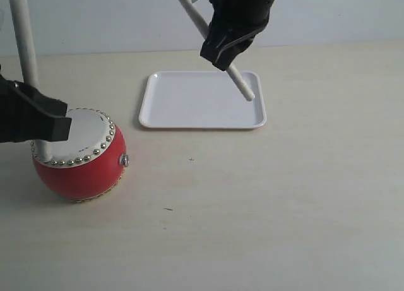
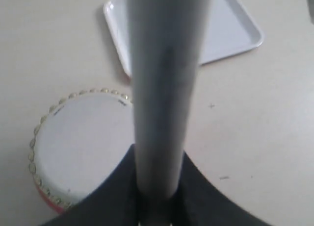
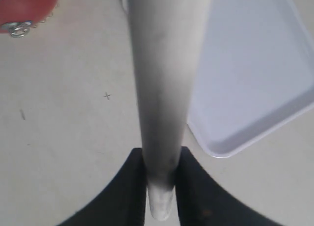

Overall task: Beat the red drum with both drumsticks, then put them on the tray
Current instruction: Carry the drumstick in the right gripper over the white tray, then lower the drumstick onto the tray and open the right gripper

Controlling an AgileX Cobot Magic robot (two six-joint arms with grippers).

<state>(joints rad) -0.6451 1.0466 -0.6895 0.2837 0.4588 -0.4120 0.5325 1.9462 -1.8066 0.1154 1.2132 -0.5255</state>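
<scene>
My left hand (image 1: 39, 117) is pinched on a drumstick (image 1: 24, 45). Its long axis runs nearly upright, with the top leaning slightly left and the lower end pointing down at the left part of the cream skin of the red drum (image 1: 85, 171). I cannot tell whether it touches. The drum sits on the table (image 1: 284, 196), left of the tray and farther from the table's far edge.

My right hand (image 1: 226, 51) is clamped on the other drumstick (image 1: 243, 89). That stick slants, with its upper end up and to the left and its lower tip pointing down over the right part of the tray (image 1: 146, 108). The white tray lies flat near the table's far edge.
</scene>
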